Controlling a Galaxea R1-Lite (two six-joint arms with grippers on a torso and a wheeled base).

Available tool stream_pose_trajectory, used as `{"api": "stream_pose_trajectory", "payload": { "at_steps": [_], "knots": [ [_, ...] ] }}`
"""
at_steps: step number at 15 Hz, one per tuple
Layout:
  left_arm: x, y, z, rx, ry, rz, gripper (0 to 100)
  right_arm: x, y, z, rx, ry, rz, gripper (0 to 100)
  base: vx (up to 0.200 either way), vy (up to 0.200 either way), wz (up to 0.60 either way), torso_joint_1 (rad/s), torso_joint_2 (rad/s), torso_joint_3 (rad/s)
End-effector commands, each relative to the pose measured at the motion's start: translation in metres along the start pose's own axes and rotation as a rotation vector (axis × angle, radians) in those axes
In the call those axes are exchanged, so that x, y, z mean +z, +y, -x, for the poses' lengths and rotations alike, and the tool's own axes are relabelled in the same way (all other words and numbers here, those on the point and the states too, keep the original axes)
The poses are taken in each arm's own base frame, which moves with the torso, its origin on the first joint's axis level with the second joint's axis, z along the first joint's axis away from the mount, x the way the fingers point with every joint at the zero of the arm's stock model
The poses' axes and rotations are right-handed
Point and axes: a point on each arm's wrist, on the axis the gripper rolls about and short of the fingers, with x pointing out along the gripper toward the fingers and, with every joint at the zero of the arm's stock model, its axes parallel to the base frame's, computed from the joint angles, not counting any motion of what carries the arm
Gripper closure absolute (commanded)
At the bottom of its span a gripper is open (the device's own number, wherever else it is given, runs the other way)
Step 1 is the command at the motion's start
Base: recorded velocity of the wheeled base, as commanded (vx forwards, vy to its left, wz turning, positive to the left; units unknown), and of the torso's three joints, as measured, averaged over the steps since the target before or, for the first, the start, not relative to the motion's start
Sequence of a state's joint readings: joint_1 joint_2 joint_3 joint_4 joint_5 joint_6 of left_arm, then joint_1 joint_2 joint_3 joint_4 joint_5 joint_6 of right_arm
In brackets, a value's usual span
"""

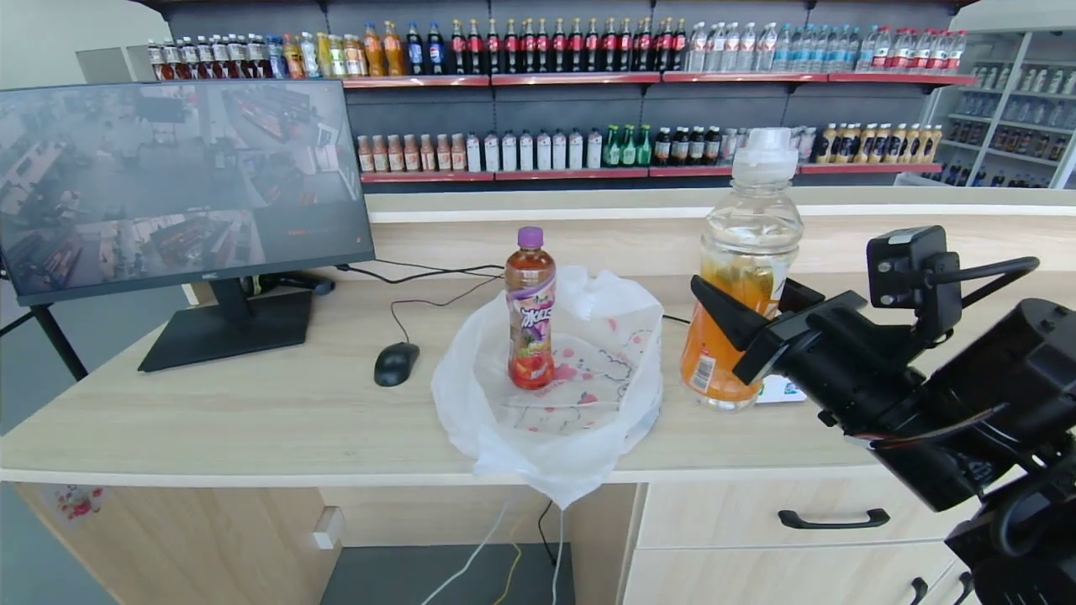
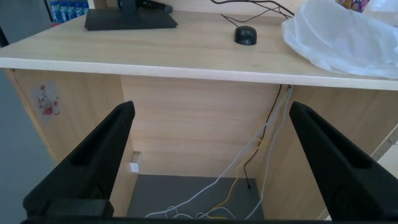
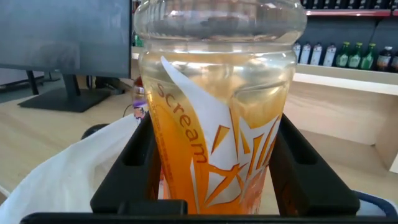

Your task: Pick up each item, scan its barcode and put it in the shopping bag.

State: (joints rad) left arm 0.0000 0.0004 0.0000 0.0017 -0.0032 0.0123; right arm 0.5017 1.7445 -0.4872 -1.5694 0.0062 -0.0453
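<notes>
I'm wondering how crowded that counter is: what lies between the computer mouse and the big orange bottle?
In the head view, the white shopping bag lies between the mouse and the orange bottle, with a purple-capped bottle standing in it.

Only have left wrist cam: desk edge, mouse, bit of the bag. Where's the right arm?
Observer: Right gripper is closed around the orange bottle, which it holds above the counter beside the shopping bag.
Operator: Anything bagged?
Observer: One purple-capped bottle stands upright inside it.
Operator: Other items out?
Observer: A small white item lies by the orange bottle's base; can't tell what it is.
</notes>
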Motion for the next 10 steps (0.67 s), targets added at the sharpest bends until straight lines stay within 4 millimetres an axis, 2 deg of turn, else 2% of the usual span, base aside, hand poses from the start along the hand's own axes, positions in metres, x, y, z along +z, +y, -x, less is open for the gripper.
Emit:
{"api": "stream_pose_trajectory", "payload": {
  "at_steps": [1, 2, 7, 10],
  "knots": [
    [0.0, 0.0, 0.0, 0.0, -0.001, -0.001, 0, -0.005, 0.002, -0.003, 0.009, 0.013, -0.003, 100, 0.0, 0.2, 0.0, 0.007, 0.0, -0.007],
    [0.0, 0.0, 0.0, 0.002, -0.001, -0.001, 0, -0.006, 0.003, -0.005, 0.009, 0.011, -0.005, 100, 0.0, 0.2, 0.0, 0.002, 0.0, -0.002],
    [0.0, 0.0, 0.0, 0.0, -0.001, -0.001, 0, -0.011, 0.013, -0.028, 0.04, -0.022, -0.022, 100, 0.0, 0.0, 0.0, 0.0, 0.0, 0.0],
    [0.0, 0.0, 0.0, 0.0, -0.001, -0.001, 0, -0.025, 0.019, -0.044, 0.053, -0.014, -0.032, 100, 0.0, 0.0, 0.0, 0.0, 0.0, 0.0]
  ]
}}
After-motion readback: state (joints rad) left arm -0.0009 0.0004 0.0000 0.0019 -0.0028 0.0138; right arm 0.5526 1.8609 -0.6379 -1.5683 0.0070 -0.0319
